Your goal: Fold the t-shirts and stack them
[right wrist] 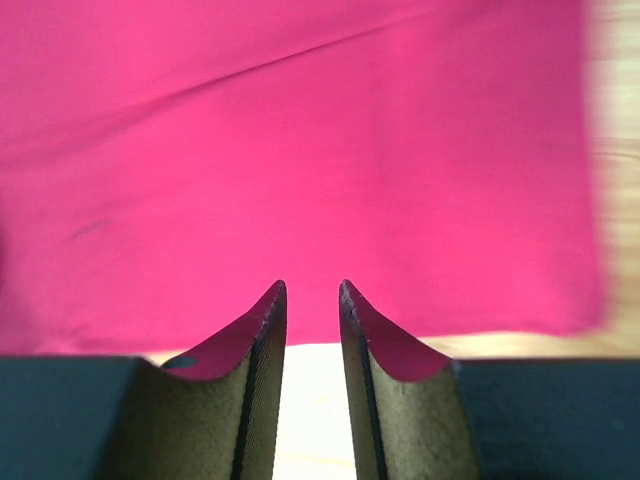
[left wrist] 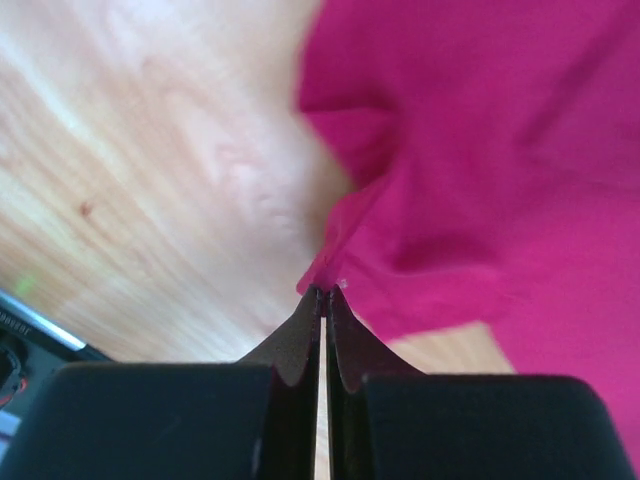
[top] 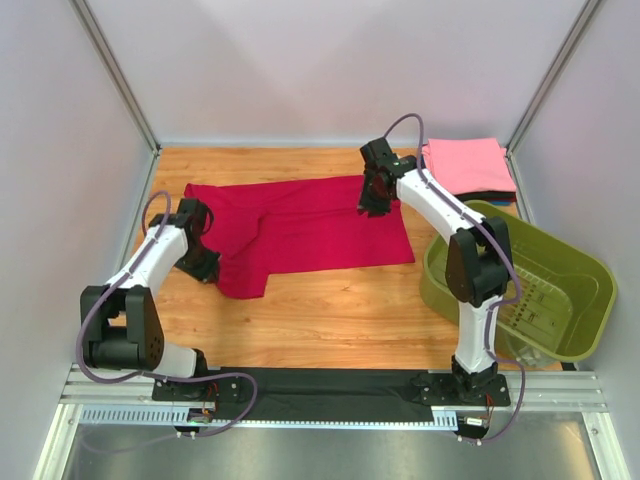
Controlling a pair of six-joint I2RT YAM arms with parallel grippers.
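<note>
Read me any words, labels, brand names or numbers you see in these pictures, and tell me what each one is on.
No text is readable in any view.
olive-green basket: pale marks on its floor, too small to read.
red t-shirt and pink t-shirt: plain, no print or label showing.

1. crimson-red cloth t-shirt point(top: 310, 225): spread flat on pale wooden tabletop point(top: 330, 320), reaching from left pincer point(top: 208, 265) at its left edge to right pincer point(top: 371, 204) over its far right edge.
2. folded pink cloth square point(top: 468, 163): just right of right pincer, on top of darker folded cloth point(top: 497, 196).
3. olive-green plastic basket point(top: 440, 275): right of and nearer than right pincer, just beside the shirt's near right corner.
</note>
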